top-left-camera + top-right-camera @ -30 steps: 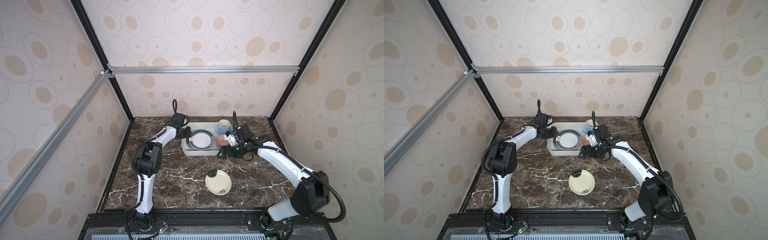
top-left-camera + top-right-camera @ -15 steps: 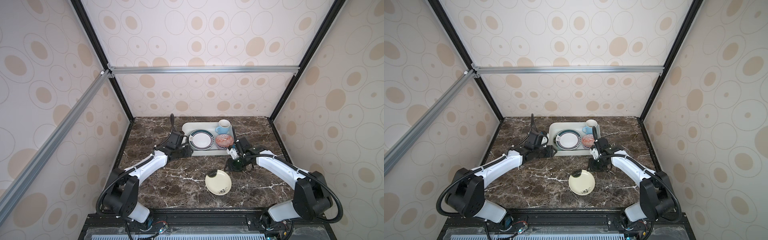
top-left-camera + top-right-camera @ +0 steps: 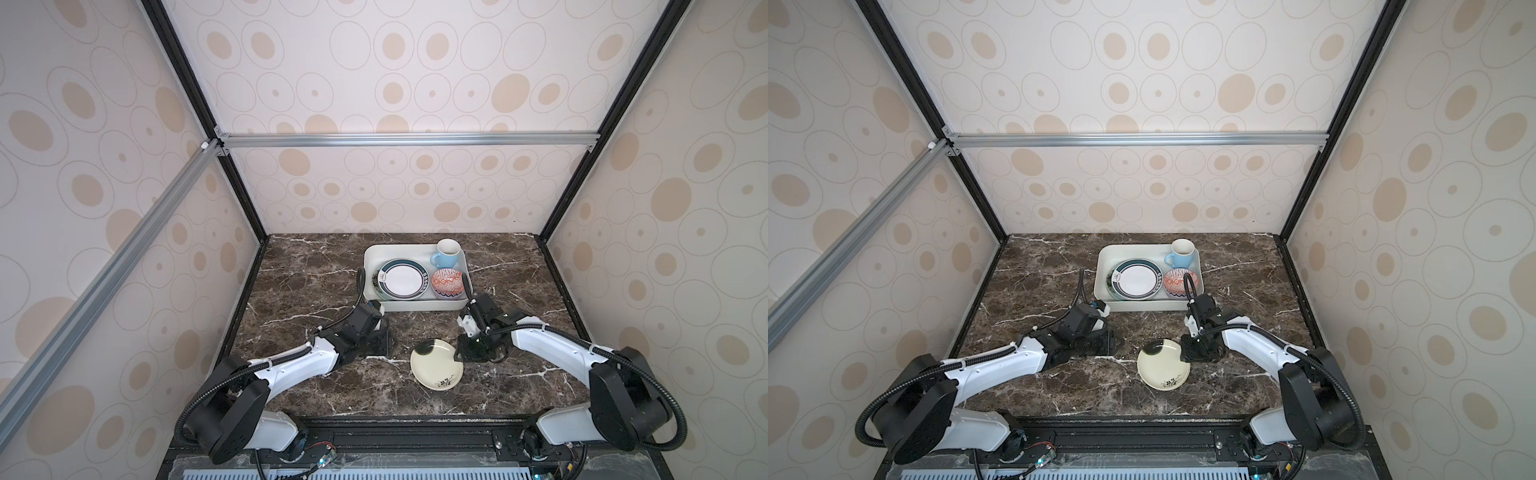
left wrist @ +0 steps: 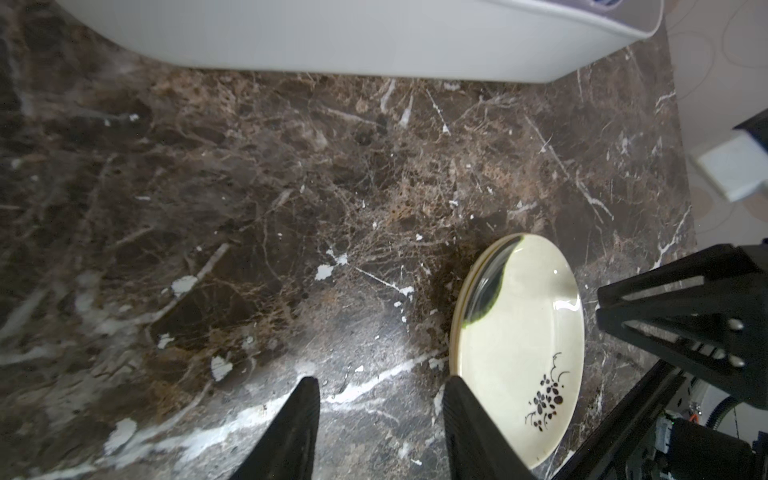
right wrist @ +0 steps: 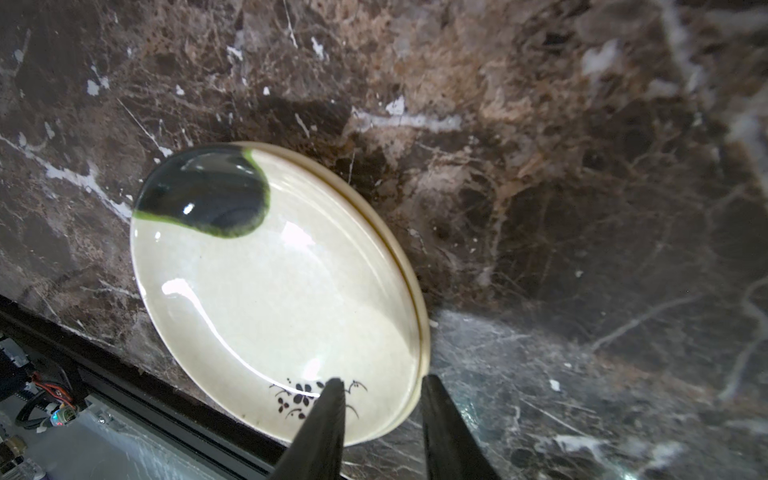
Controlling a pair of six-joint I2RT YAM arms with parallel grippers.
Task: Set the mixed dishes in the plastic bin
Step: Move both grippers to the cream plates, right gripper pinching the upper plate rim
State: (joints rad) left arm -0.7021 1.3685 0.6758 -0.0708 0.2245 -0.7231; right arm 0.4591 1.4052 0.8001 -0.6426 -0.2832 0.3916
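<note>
The small cream plate [image 3: 436, 365] [image 3: 1163, 365] lies flat on the marble near the front. My right gripper [image 3: 460, 353] [image 5: 382, 378] is part open astride its right rim, one finger over the flower print and the other outside the edge. My left gripper [image 3: 384, 343] [image 4: 380, 380] hovers open and empty just left of that plate [image 4: 519, 332]. At the back, the plastic bin [image 3: 415, 306] [image 3: 1142, 306] holds a white blue-rimmed plate [image 3: 402, 279] lying on a darker plate, a red-patterned bowl [image 3: 447, 282] and a light-blue mug [image 3: 448, 253].
The bin's front wall [image 4: 332, 41] stands a short way behind both grippers. The table's front edge and a black rail [image 5: 124, 374] run close by the cream plate [image 5: 270, 291]. Patterned walls enclose the dark marble table [image 3: 311, 282] on three sides.
Both arms drew back from the bin toward the front. The right gripper came down onto the cream plate's rim and its jaws narrowed. The left gripper swung in beside the plate.
</note>
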